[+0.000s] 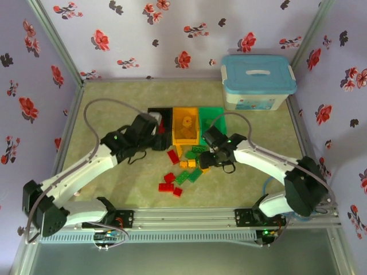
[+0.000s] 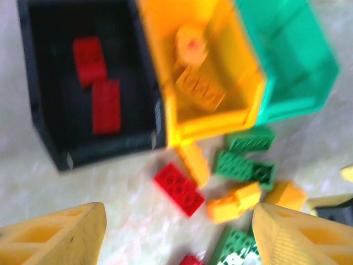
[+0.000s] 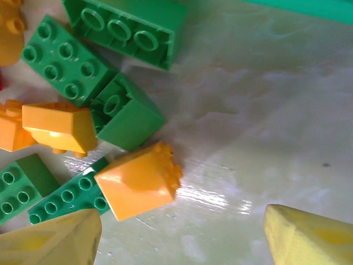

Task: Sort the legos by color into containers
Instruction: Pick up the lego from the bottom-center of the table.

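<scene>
Three bins stand in a row mid-surface (image 1: 114,103): the black bin (image 2: 41,121) with two red bricks (image 2: 99,83) inside, the yellow bin (image 2: 215,124) with a few orange ones, and the green bin (image 2: 298,55). The loose legos (image 1: 183,166) lie scattered just in front of them, between the two arms. The left claw (image 2: 176,243) hovers by the black bin's near edge, fingers apart with nothing between them. A loose red brick (image 2: 179,187) lies on the surface just ahead of it and looks like its natural next pick. The right claw (image 3: 179,243) is low over the pile, fingers also apart and empty. Its step in hand seems to be grasping the orange brick (image 3: 140,182), which lies tipped on its side close to one finger and touches a green brick (image 3: 66,196). To do that well, the claw should first shift sideways until the orange brick sits midway between the fingers. It should also turn so the pads meet the flat sides rather than the studded face, which would likely slip. It should then descend without pressing on the green brick, close firmly, and lift straight up so the neighbours are not dragged along. The yellow bin is near, so the carry is short, but the left arm is close and each should keep to its own side.
</scene>
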Available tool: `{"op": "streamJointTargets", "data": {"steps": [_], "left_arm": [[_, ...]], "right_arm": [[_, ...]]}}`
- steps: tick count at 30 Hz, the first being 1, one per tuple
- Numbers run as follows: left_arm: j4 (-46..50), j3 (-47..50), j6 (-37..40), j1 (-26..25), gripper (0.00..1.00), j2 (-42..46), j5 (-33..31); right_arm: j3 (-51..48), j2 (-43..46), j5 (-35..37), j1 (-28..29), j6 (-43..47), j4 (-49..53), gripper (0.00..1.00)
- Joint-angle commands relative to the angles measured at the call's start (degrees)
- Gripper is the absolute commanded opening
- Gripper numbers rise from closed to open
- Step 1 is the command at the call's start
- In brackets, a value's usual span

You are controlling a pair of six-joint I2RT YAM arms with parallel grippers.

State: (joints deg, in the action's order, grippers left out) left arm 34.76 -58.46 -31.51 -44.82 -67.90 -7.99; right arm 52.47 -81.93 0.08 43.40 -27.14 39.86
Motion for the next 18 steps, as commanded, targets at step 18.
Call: {"op": "streamJointTargets", "data": {"steps": [18], "left_arm": [[0.43, 20.28, -12.70, -1.64, 0.66, 16.94, -2.73]], "right_arm": [[2.93, -9.49, 1.68, 3.40, -2.58, -2.29, 0.39]]}}
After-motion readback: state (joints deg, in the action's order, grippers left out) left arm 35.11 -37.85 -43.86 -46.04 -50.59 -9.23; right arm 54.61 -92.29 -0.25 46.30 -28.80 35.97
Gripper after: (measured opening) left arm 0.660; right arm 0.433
